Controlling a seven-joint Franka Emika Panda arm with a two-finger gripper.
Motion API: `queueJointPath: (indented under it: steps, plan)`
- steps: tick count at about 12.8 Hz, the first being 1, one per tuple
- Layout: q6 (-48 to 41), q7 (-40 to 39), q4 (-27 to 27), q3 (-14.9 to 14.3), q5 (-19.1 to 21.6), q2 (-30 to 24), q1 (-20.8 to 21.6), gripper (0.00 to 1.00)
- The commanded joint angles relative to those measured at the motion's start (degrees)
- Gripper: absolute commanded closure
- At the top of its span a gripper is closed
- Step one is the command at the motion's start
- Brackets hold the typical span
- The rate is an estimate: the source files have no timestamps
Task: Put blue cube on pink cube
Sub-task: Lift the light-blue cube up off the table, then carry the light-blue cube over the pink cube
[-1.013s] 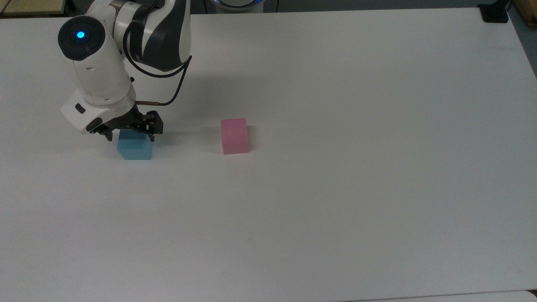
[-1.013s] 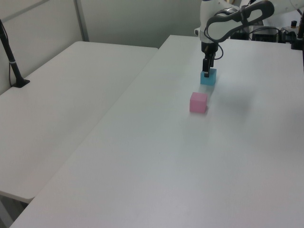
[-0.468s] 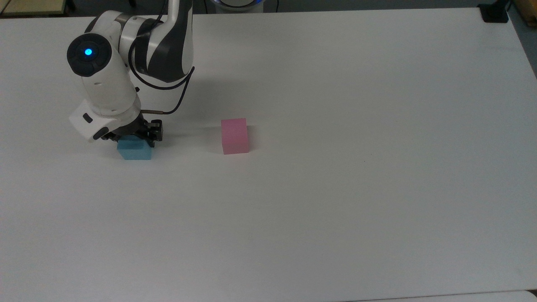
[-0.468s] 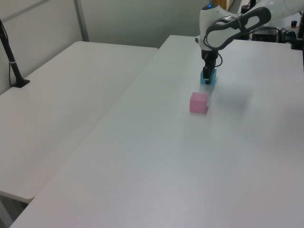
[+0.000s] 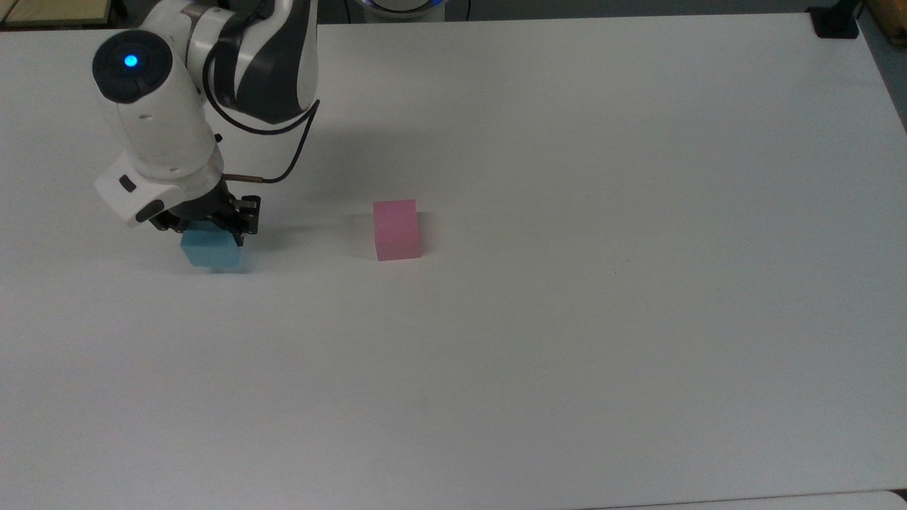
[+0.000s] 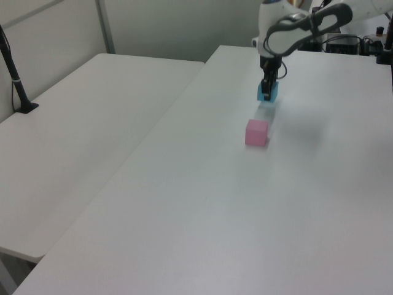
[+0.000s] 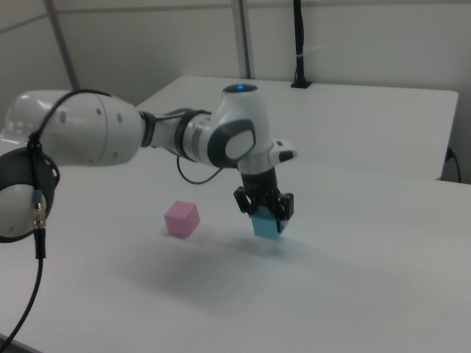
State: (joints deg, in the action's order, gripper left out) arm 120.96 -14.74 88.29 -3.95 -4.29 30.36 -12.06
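Half a second ago the arm's black two-finger gripper (image 7: 265, 211) sat low around the small matte sky-blue cube (image 5: 210, 249) on the white table (image 5: 567, 319); now it has risen with its fingers clamped on the cube's sides, and the right view shows the cube clear of the tabletop. The grasp seems to have held, so the carry can begin. The small pastel pink cube (image 5: 396, 229) rests untouched, well apart from the gripper toward the top view's right.
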Motion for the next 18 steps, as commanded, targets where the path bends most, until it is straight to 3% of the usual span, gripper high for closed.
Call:
queueJointPath:
  steps: [1, 4, 10, 14, 18]
  plan:
    - [-8.9, 0.8, -2.1, -0.1, 1.0, -8.3, 0.3, 0.78]
    - [-18.6, 0.7, -7.7, 0.2, 5.2, -12.1, 0.5, 0.75]
    - [-19.4, 0.9, -7.6, 0.4, 5.2, -13.9, 1.2, 0.75]
    - [-22.4, 4.9, -6.4, 0.5, 5.1, -17.3, 7.8, 0.75]
    - [-24.5, 14.5, -3.9, 0.4, 4.7, -20.1, 17.8, 0.75]
